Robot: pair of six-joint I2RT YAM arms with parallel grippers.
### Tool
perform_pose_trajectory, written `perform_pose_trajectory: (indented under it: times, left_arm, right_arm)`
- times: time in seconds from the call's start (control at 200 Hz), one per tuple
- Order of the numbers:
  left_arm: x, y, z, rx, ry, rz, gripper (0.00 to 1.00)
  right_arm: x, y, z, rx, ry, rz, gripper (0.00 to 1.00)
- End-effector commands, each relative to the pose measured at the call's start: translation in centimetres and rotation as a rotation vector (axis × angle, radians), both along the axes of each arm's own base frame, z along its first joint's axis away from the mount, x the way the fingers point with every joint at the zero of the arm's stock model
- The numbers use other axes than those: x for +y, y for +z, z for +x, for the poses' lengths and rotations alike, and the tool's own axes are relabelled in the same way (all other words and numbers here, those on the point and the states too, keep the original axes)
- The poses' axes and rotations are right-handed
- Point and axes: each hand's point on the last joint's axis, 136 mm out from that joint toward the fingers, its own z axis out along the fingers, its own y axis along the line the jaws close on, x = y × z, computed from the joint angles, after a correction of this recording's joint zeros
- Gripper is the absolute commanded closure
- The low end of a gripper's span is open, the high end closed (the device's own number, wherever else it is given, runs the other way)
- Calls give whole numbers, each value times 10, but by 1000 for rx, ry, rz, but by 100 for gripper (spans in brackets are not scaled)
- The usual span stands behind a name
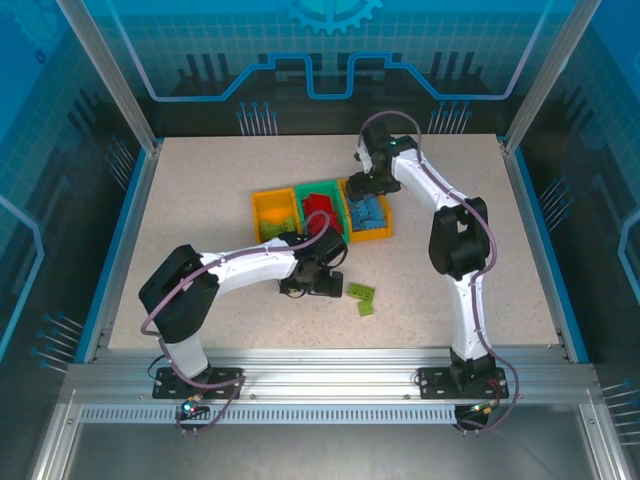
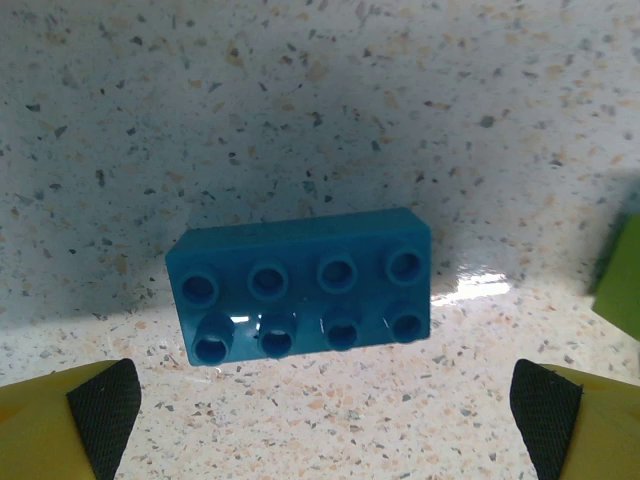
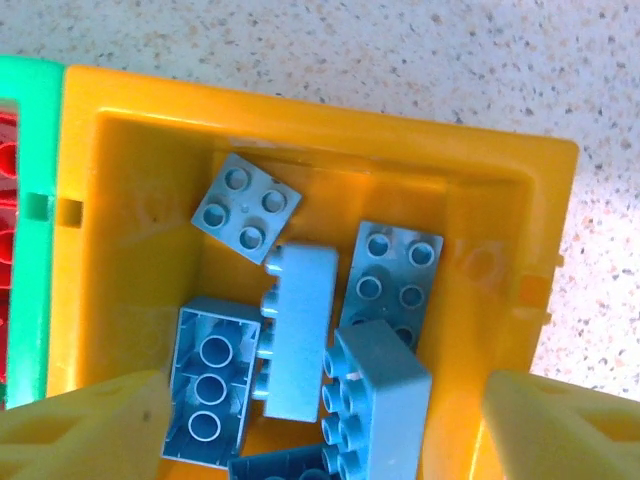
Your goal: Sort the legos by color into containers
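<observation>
From above, the containers stand in a row on the speckled table. The left yellow-orange bin holds lime green bricks, the green middle bin holds red bricks, and the right yellow-orange bin holds blue bricks. The right arm's wrist hangs over that last bin. The left arm reaches low just in front of the bins. Two loose lime green legos lie on the table just to its right.

In the left wrist view, a blue brick lies flat on the table, studs up. The left jaws are spread wide, their black pads apart from it. A lime green edge at the right is probably a brick.

In the right wrist view, the right jaws stand open and empty, with the yellow fingertips wide apart over the piled blue bricks.
</observation>
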Motion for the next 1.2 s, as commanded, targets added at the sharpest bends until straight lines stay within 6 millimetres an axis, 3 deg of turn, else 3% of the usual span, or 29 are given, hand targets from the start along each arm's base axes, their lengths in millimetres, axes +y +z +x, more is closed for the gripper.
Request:
perform_pose_trajectory:
  times: [0.0, 0.205, 0.41, 0.535, 0.695, 0.945, 1.06, 1.196]
  left_arm:
    - [5, -3, 0, 18, 38, 50, 1]
    - [0, -14, 6, 17, 50, 56, 4]
    - [1, -23, 12, 14, 65, 73, 9]
    - [4, -29, 14, 21, 79, 76, 15]
    - [7, -26, 18, 13, 101, 66, 33]
    - [-6, 16, 40, -86, 73, 4, 46]
    - [-22, 48, 63, -161, 51, -50, 46]
    - [-42, 88, 103, -249, 38, -138, 46]
  right_arm:
    - [-13, 36, -11, -39, -47, 40, 12]
    - [-43, 61, -31, -106, -138, 124, 9]
    - [-75, 68, -67, -140, -194, 154, 8]
    - [-87, 64, -94, -130, -205, 140, 7]
    - [-95, 43, -132, -64, -245, 137, 7]
    - [-88, 7, -184, 45, -320, 185, 9]
    - [-81, -7, -203, 84, -363, 188, 9]
    - [-73, -23, -223, 116, -413, 224, 9]
